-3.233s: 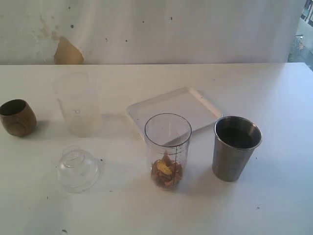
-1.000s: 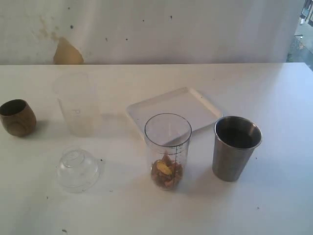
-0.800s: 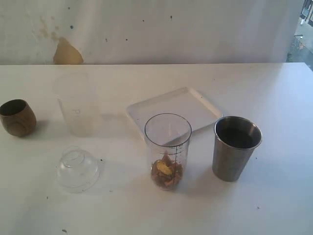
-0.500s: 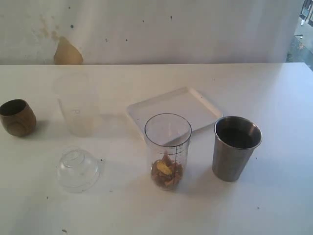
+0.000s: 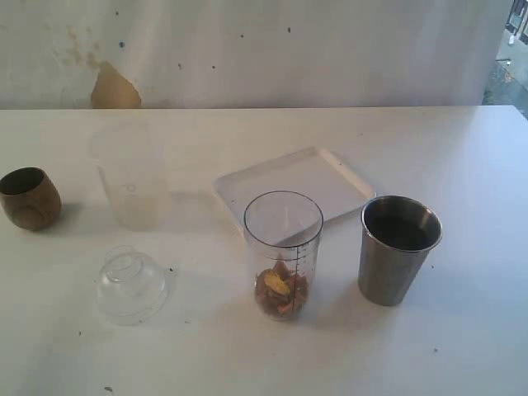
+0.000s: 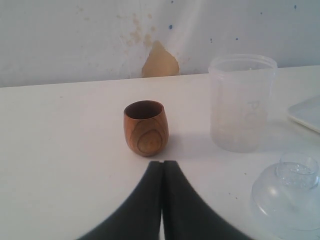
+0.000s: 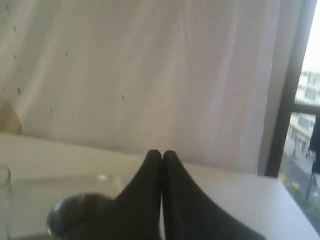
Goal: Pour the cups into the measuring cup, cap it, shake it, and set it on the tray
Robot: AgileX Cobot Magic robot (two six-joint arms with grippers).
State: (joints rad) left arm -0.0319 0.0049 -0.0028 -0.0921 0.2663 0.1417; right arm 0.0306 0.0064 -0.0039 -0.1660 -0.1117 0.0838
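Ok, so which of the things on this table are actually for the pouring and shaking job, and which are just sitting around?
For the job: wooden cup, steel tumbler, measuring cup, white tray, clear dome lid (likely the cap).

Just lying about: frosted plastic cup.

Bright, diffuse daylight washes out the white table (image 5: 462,148), where the tapered brushed-steel tumbler (image 5: 398,247) casts only a faint, soft shadow. The right wrist picture is blurred throughout (its dark-framed window (image 7: 306,95) glares white); the left wrist picture is sharper.
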